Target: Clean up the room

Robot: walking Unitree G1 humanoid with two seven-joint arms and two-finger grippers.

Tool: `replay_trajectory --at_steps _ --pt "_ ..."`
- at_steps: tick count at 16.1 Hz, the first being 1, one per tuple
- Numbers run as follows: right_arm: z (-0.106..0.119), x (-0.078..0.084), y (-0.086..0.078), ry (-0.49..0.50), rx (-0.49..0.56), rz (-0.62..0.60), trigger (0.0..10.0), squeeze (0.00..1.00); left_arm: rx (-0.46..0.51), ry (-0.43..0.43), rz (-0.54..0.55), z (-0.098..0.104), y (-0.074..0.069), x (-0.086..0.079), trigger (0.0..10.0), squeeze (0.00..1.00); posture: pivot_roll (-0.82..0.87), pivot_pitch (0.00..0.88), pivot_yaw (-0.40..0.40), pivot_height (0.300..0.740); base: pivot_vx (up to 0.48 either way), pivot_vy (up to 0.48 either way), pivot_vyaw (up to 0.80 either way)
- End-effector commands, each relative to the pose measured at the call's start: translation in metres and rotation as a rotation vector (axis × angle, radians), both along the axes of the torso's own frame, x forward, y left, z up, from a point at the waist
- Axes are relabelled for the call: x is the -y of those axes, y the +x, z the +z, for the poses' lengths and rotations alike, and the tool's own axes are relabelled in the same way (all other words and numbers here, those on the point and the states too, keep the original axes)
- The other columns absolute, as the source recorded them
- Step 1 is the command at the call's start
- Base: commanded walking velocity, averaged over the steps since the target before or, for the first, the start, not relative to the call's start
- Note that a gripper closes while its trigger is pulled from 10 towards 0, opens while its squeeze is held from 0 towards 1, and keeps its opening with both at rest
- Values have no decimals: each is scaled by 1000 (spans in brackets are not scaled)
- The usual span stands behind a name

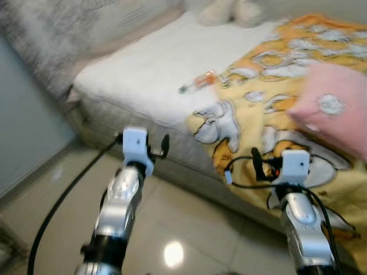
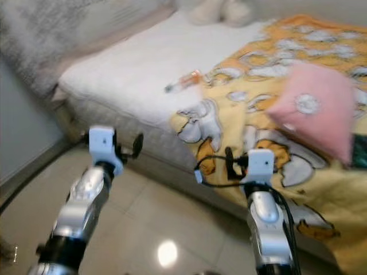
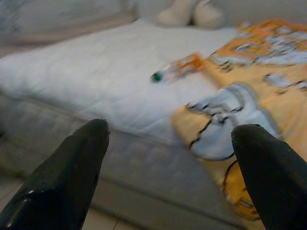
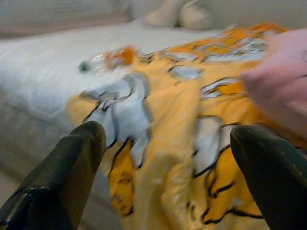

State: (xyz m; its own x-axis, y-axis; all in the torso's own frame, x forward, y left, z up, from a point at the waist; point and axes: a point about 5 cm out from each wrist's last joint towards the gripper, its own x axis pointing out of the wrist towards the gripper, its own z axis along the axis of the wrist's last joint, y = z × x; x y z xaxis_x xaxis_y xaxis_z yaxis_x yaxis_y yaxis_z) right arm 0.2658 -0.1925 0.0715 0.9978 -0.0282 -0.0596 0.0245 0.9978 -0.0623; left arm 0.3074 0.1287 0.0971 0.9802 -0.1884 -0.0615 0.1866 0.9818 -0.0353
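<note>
The bed (image 1: pixel 137 80) is white. A yellow-orange blanket (image 1: pixel 275 114) printed with white and grey cartoon figures outlined in black lies on it, and on the blanket a pink pillow (image 1: pixel 335 109) with a white round emblem. Beside the blanket lies a clear bottle (image 1: pixel 198 82) with an orange label and green cap. The floor (image 1: pixel 189 223) is glossy beige tile.

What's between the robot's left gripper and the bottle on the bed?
Just bare white mattress and its side. In the left wrist view, the open left gripper looks across it straight to the bottle, nothing in the way.
</note>
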Motion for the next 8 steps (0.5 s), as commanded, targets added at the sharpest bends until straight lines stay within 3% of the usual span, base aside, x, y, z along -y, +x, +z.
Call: replay_trajectory --at_steps 1,4,6,8 --pt "2 -2 1 7 17 0 10000 0 -2 12 -7 -1 1 -3 10000 0 -201 0 81 723 0 -420 600" --pt "4 1 -1 -26 31 -13 10000 0 0 21 -68 -2 4 0 10000 0 -214 0 90 723 0 -420 -154" --pt "4 1 -2 -23 34 -17 10000 0 -2 9 -73 -2 6 -1 10000 0 -218 0 92 723 131 -409 -759" --pt "3 1 -3 -23 35 -17 10000 0 -5 -3 -76 -3 7 -2 10000 0 -220 0 93 723 0 0 -759"
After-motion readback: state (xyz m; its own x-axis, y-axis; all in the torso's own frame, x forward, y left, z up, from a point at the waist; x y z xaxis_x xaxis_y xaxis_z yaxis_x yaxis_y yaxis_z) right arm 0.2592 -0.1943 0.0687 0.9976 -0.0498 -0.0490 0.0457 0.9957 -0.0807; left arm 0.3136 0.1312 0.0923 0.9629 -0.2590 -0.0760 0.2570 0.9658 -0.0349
